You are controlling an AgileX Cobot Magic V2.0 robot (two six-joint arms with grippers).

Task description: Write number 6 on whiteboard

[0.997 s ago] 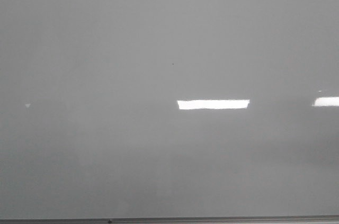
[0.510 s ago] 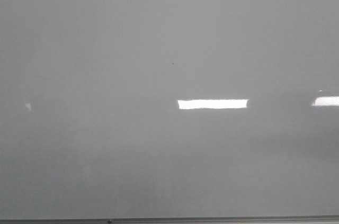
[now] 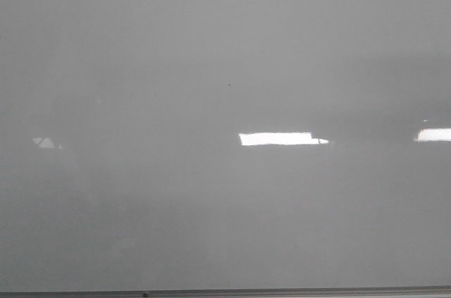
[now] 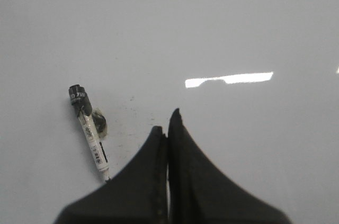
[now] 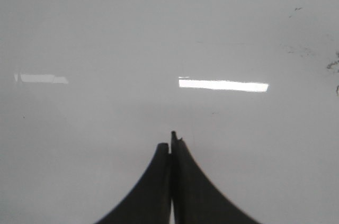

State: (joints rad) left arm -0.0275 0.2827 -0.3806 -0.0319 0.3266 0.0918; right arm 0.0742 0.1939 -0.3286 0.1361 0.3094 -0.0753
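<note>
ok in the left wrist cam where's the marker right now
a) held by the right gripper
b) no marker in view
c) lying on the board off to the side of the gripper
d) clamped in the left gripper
c: the marker lies loose on the whiteboard, apart from the left gripper, whose fingers are pressed together on nothing.

The whiteboard (image 3: 141, 65) looks smooth and glossy; the left tool (image 4: 167, 128) is matt black.

Bright rectangular ceiling-light reflections (image 3: 282, 139) gleam on glossy grey.
</note>
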